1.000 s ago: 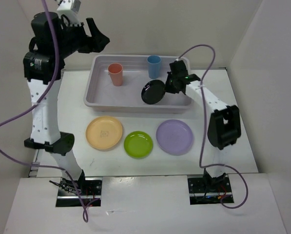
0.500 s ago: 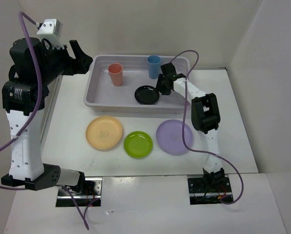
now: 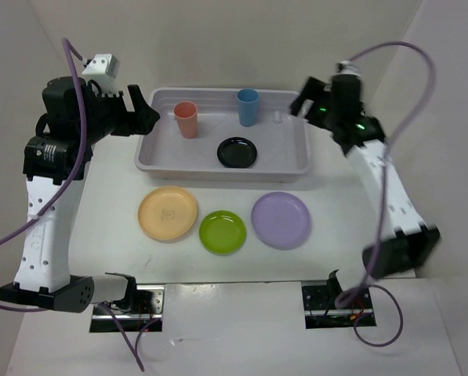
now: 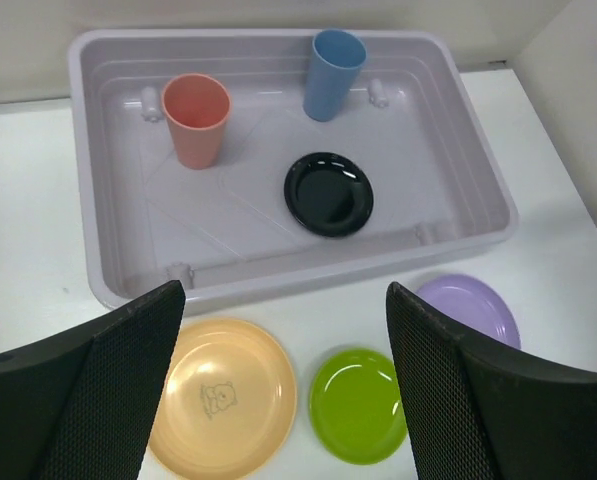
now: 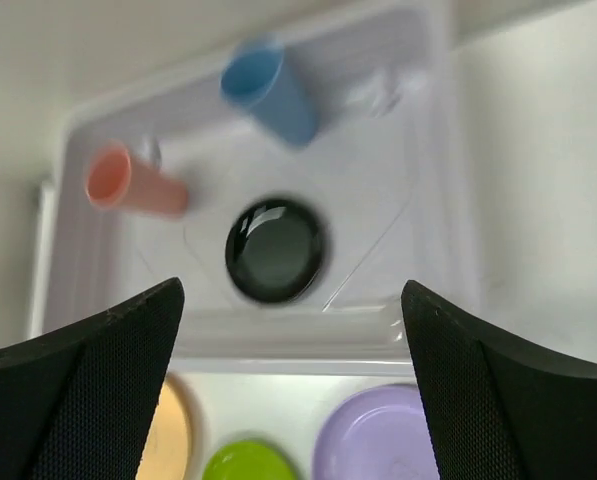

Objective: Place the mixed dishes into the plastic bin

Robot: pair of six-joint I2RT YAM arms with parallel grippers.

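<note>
The plastic bin [image 3: 218, 174] holds a coral-red cup [image 3: 186, 119], a blue cup [image 3: 248, 106] and a small black plate [image 3: 237, 152] lying flat. On the table in front of it sit a pale orange plate [image 3: 168, 213], a lime green plate [image 3: 223, 232] and a lilac plate [image 3: 281, 220]. My left gripper [image 3: 143, 116] hovers open and empty high off the bin's left end, and its wrist view looks down on the orange plate [image 4: 223, 395]. My right gripper [image 3: 306, 100] hangs open and empty above the bin's far right corner, the black plate [image 5: 275, 250] far below it.
White walls close in the table at the back, left and right. The left arm's tall body [image 3: 49, 196] stands beside the table's left edge. The right arm [image 3: 390, 196] stretches along the right side. A purple cable [image 3: 406, 70] loops above it.
The right gripper let go of the black plate, which now lies flat in the bin. It opened wide, rose and swung right. The left arm shifted slightly with its jaws still open.
</note>
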